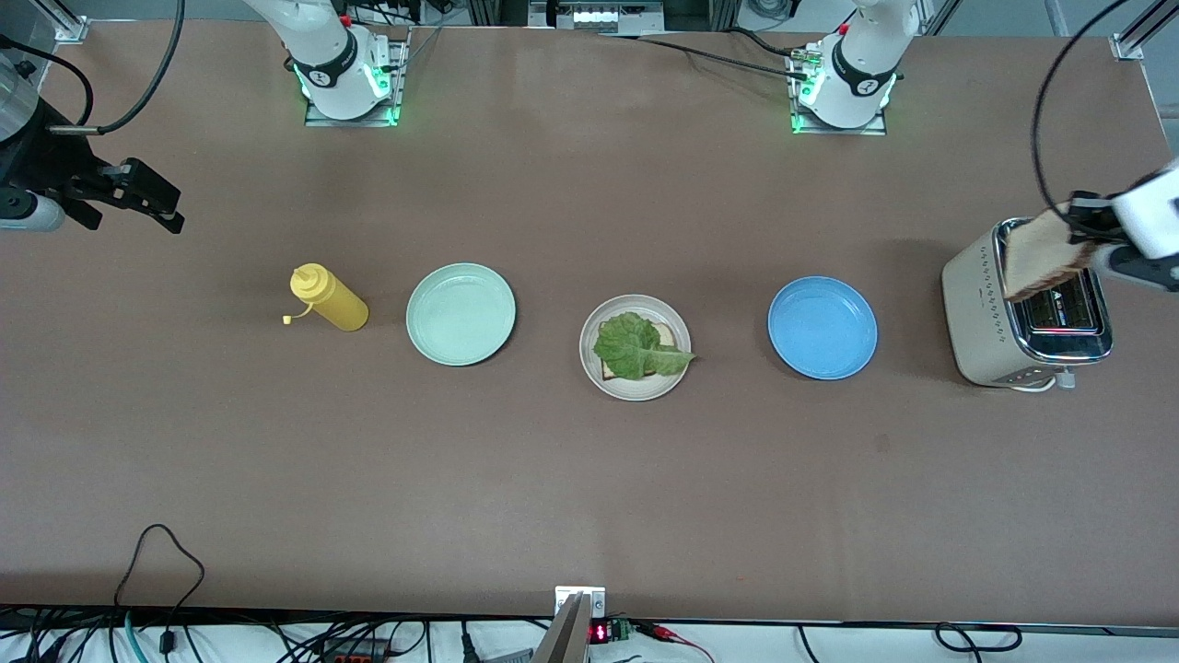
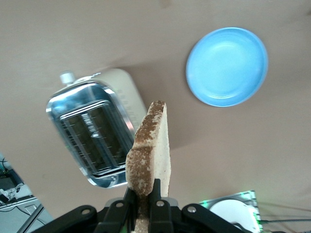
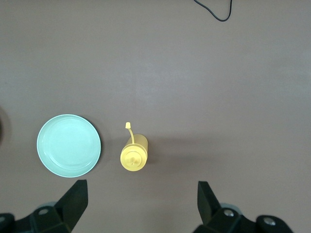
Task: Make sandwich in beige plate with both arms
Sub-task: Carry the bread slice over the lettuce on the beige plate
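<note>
A brown table (image 1: 589, 479) carries everything, with both arm bases along its edge farthest from the front camera. The left arm (image 1: 1147, 226) reaches in over the table's end on its own side, and the right arm (image 1: 28, 175) waits raised over the other end. The largest thing on the table is a cream-and-chrome two-slot toaster (image 1: 1022, 318) standing near the left arm's end. Three round plates of equal size lie in a row along the middle of the table: a blue plate (image 1: 822, 328) just toward the centre from the toaster, the beige plate (image 1: 636, 347) at the centre, and a pale mint-green plate (image 1: 461, 313) toward the right arm's end. On the beige plate rests one toast slice (image 1: 665, 337) with a ruffled green lettuce leaf (image 1: 636, 347) spread over it, the leaf's tip hanging over the plate's rim. A second toast slice (image 2: 150, 150), light brown with a darker crust, is up in the air on edge over the toaster's slots, pinched at its end between the closed fingers of the left gripper (image 2: 144, 206). A yellow squeeze bottle (image 1: 330, 298) stands beside the mint-green plate, toward the right arm's end, its cap dangling open. The right gripper (image 3: 141, 201) hovers high over that bottle, its fingers spread wide with nothing between them.
</note>
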Robot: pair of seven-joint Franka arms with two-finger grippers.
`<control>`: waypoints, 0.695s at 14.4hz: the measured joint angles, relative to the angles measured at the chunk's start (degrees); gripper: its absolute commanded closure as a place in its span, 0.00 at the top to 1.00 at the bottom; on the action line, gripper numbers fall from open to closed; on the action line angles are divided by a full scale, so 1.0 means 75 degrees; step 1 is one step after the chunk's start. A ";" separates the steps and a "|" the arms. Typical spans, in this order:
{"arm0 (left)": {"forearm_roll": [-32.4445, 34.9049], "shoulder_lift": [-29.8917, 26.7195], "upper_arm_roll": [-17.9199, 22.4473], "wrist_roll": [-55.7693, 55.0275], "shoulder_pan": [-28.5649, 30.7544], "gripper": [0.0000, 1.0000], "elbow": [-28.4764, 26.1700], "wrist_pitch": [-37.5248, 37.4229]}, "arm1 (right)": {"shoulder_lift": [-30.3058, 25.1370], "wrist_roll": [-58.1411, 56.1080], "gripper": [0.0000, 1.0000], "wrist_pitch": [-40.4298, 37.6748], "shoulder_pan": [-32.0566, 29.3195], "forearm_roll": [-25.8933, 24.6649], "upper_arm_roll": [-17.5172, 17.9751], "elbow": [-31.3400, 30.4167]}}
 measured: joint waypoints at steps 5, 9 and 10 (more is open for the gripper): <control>-0.1358 0.0593 -0.1022 -0.1457 -0.0305 0.00 -0.0010 -0.0610 | -0.0083 0.0000 1.00 -0.0001 0.0001 0.0000 0.0000 -0.0003; -0.3015 0.1234 -0.1062 -0.2407 -0.0704 0.00 -0.0008 0.0152 | -0.0084 0.0000 1.00 -0.0005 0.0000 0.0000 0.0000 -0.0016; -0.3311 0.1410 -0.1063 -0.2437 -0.0797 0.01 -0.0008 0.0438 | -0.0084 0.0000 1.00 -0.0002 0.0000 0.0000 0.0000 -0.0017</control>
